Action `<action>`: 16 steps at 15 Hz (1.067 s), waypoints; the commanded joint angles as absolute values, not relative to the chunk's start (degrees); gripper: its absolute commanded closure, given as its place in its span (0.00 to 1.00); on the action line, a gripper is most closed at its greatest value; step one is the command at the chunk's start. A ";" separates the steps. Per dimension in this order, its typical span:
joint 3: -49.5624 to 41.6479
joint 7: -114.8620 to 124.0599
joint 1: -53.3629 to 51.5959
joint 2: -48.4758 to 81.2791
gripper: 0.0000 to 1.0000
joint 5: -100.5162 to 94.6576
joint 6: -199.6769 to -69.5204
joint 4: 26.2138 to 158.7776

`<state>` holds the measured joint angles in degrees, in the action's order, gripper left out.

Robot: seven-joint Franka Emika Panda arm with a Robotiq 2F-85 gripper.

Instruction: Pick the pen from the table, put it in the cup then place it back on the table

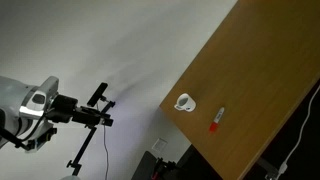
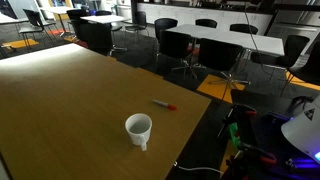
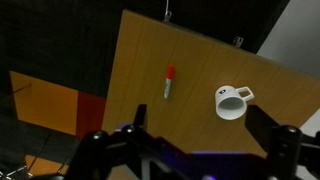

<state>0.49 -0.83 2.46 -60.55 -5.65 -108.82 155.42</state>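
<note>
**So, wide-open claw, pen not grabbed yet**

Okay, the black two-finger claw [image 3: 190,148] hangs spread wide with nothing in it, well apart from the small white round-rimmed cup [image 3: 232,103]. The short, thin whitish pen with the red-orange end [image 3: 169,82] lies flat on the big plain brown wooden table [image 3: 200,60]. It's near the cup but not touching it, on the side away from the cup's handle as far as the wrist view shows.

What I'd worry about:
- The pen is thin and lies low, so the fingers could scrape the wood or roll the pen away from the cup.
- With the jaws this wide, one finger might clip the cup on the way down.
- The cup looks light and sits fairly near the table edge in an exterior view [image 2: 139,129], so a bump could shove it off.

Hard to see:
- The gripper's base is cut off at the bottom of the wrist view.
- The cup's inside is small in the pictures, but it looks empty.
</note>
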 commanded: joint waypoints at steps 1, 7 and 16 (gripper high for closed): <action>0.27 -0.56 2.11 -60.47 0.00 -5.90 -108.64 155.24; 0.25 -0.53 2.10 -60.15 0.00 -5.91 -109.03 155.05; -0.63 0.55 5.74 -47.33 0.00 -8.09 -122.06 152.74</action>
